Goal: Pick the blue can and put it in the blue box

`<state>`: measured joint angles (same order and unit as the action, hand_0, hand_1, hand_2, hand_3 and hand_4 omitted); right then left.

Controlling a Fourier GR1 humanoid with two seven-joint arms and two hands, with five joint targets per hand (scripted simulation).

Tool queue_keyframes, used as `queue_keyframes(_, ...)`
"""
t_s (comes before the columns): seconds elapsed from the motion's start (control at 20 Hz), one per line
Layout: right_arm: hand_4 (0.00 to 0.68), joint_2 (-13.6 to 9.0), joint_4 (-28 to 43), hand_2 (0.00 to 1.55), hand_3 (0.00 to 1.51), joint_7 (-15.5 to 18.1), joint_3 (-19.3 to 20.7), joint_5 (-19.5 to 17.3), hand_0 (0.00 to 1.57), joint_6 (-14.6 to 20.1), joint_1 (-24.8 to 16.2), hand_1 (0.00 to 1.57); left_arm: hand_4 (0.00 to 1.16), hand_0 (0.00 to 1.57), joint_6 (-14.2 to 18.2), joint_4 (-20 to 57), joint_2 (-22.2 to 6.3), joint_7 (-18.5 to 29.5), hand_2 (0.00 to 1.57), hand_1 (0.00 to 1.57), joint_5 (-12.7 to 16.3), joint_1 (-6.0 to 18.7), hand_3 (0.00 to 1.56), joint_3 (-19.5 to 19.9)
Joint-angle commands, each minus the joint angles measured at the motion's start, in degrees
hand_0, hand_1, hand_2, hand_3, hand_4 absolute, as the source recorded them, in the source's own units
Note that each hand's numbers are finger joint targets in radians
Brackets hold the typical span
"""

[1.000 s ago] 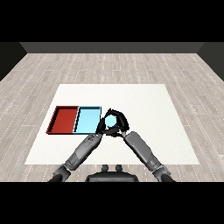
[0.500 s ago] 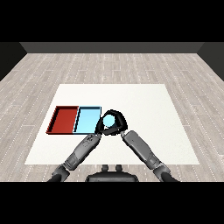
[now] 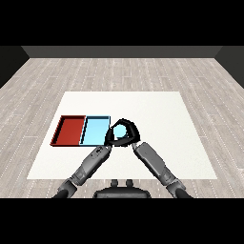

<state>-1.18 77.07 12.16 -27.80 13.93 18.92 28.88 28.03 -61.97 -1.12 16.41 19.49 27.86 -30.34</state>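
While curled round the can [image 3: 121,130], right hand [image 3: 127,135] just beside blue tray [image 3: 94,131]; left hand [image 3: 108,138] mostly hidden, fingers unclear; red tray [image 3: 69,130] beyond.

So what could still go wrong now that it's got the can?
The right robot hand curls round the blue can just beside the blue tray, not over it. Released here, the can would probably miss the tray. The left robot hand sits close against the can, so the two might bump on the way across. The red tray adjoins the blue one, so overshooting could land it there.
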Motion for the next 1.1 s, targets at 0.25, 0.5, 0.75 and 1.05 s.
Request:
queue_keyframes(0.25,0.0,1.14,1.7,0.0,0.0,-4.17,1.41,-2.68,0.0,-1.59,-2.18,0.0,1.04,1.57,4.54,1.67,1.08,8.79,1.55,1.57,4.1,2.0,1.47,-0.17)
queue_keyframes(0.5,0.0,1.15,4.93,0.0,0.0,-7.92,1.26,-4.15,0.0,2.21,-0.65,0.0,1.12,1.57,4.53,3.53,1.09,13.99,1.55,1.57,6.96,1.66,1.44,-1.91)
queue_keyframes(0.75,0.0,1.16,1.89,0.0,0.0,-0.59,8.48,-3.53,0.0,-2.82,-3.61,0.0,1.14,1.57,7.21,5.98,1.1,13.28,1.57,1.57,3.13,3.28,1.48,-1.43)
queue_keyframes(1.05,0.0,-2.78,14.75,0.0,0.0,-1.71,9.2,1.49,0.0,-10.61,-12.15,0.0,1.14,1.57,4.26,5.94,-0.14,10.45,1.57,1.57,-0.96,4.48,1.48,4.28)
